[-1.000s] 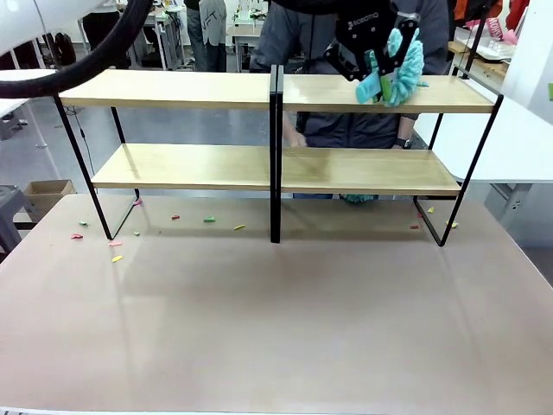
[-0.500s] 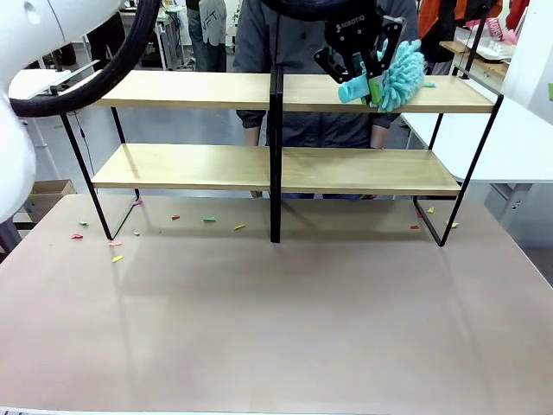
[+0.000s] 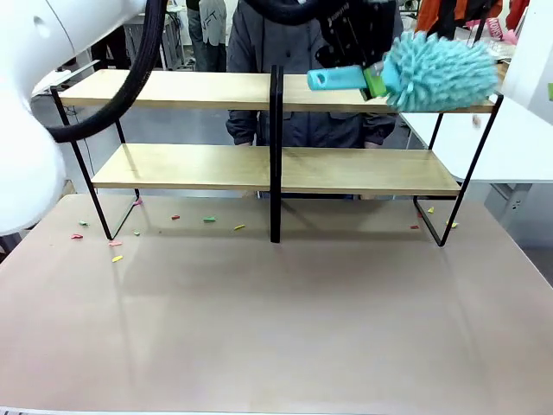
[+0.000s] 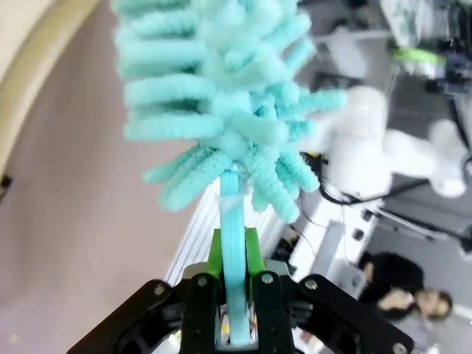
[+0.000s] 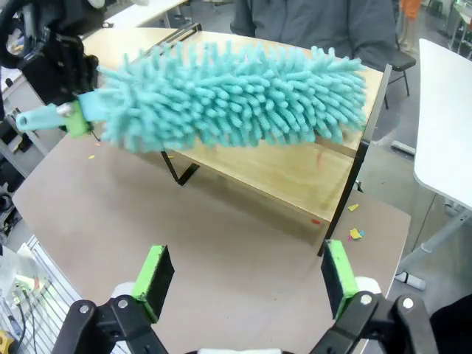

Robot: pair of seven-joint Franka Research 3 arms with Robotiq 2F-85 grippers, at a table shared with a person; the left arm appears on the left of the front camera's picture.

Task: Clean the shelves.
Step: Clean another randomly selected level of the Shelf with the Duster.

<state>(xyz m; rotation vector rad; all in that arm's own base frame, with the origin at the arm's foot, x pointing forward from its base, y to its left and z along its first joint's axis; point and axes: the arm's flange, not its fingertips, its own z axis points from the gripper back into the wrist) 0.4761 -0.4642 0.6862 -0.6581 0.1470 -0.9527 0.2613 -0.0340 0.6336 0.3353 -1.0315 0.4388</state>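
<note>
The shelves (image 3: pixel 199 167) are a wide two-tier rack of light-wood boards in a black frame, standing at the far side of the table. My left gripper (image 3: pixel 370 76) reaches over the top right board, shut on the handle of a teal fluffy duster (image 3: pixel 436 73). The duster lies level, its head at the rack's right end. In the left wrist view the left gripper (image 4: pixel 234 251) clamps the thin teal handle, with the duster head (image 4: pixel 221 96) above. My right gripper (image 5: pixel 247 276) is open with nothing in it, hovering before the shelves (image 5: pixel 295 173) and below the duster (image 5: pixel 236 96).
Small coloured scraps (image 3: pixel 117 251) lie on the brown table (image 3: pixel 276 328) under the rack's left half, and a few more (image 3: pixel 451 225) by its right foot. A person in a grey top (image 3: pixel 302 35) stands behind the rack. A white table (image 3: pixel 518 147) borders the right.
The duster has swung from hanging bunched at the top board to lying level, its head moved right. The person's hand has left the lower shelf.
</note>
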